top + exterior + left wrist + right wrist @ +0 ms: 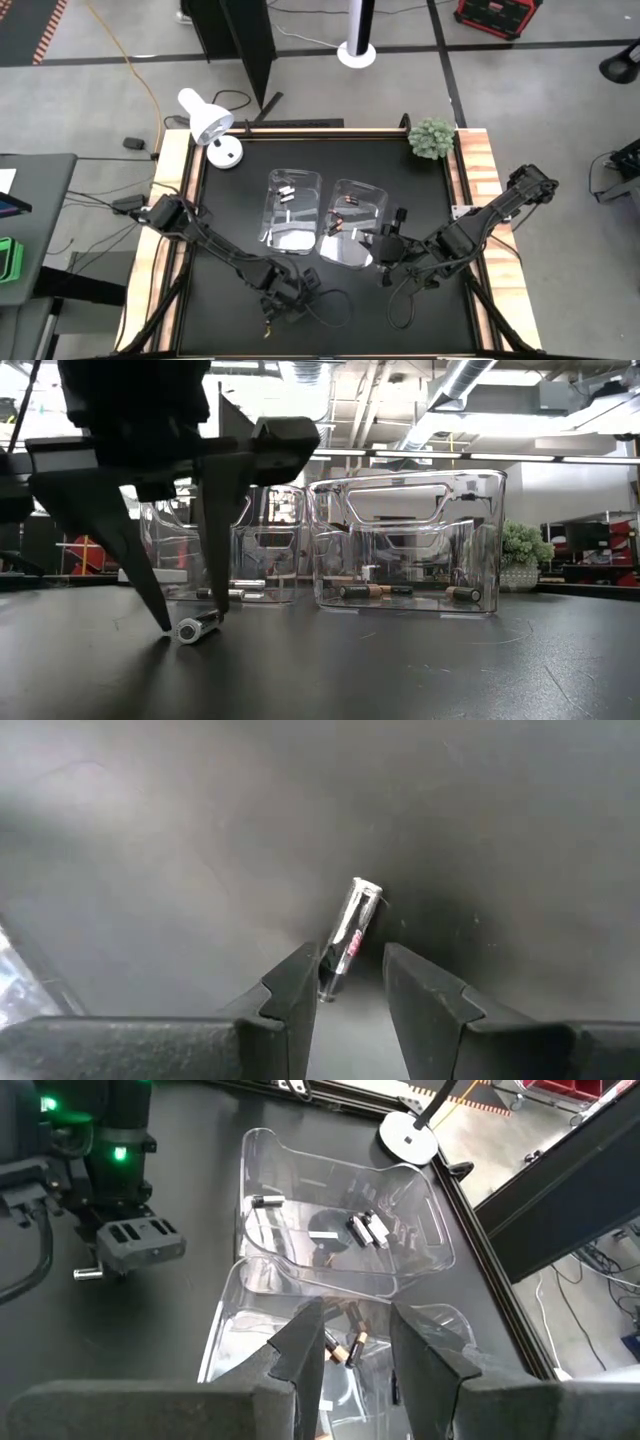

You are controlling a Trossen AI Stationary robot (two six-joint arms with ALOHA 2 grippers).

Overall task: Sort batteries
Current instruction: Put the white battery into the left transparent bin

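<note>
A silver battery lies flat on the black table near its near edge, also seen in the low view. My left gripper is open and points down, with one fingertip on each side of the battery. Two clear bins stand mid-table: the left bin holds white and silver batteries, and the right bin holds dark copper-ended batteries. My right gripper hovers open above the right bin and holds nothing. My left gripper comes from above with its fingertips astride one end of the silver battery. I cannot tell whether either finger touches it. The battery lies on the table.
A white desk lamp stands at the far left corner and a small green plant at the far right corner. Wooden rails border the table. Cables loop beside the left gripper. Bare table lies left of the bins.
</note>
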